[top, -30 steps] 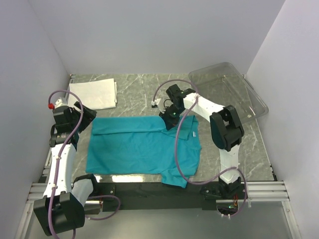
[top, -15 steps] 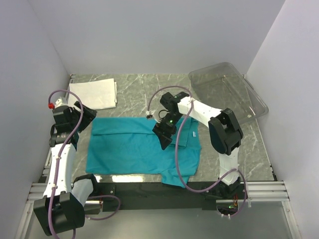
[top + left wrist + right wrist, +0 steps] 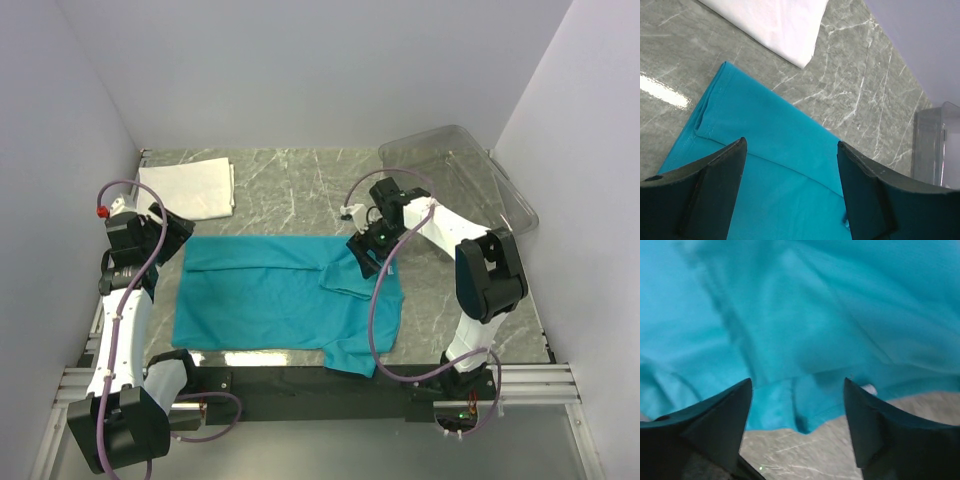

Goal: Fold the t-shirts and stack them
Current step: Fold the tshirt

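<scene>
Teal shirt part-folded, both claws empty.

The teal shirt [image 3: 270, 295] is spread at table centre, with a flap doubled over near its 2 o'clock corner. The white shirt [image 3: 190, 188] is laid folded at 10 o'clock. The right claw [image 3: 364, 250] is held wide open just above that flap, with nothing gripped. The left claw [image 3: 790, 150] is likewise wide open and empty over the 10 o'clock corner. Folding of the teal shirt is judged underway. Next, a loose edge near 3 o'clock must be pinched and carried across.
</scene>
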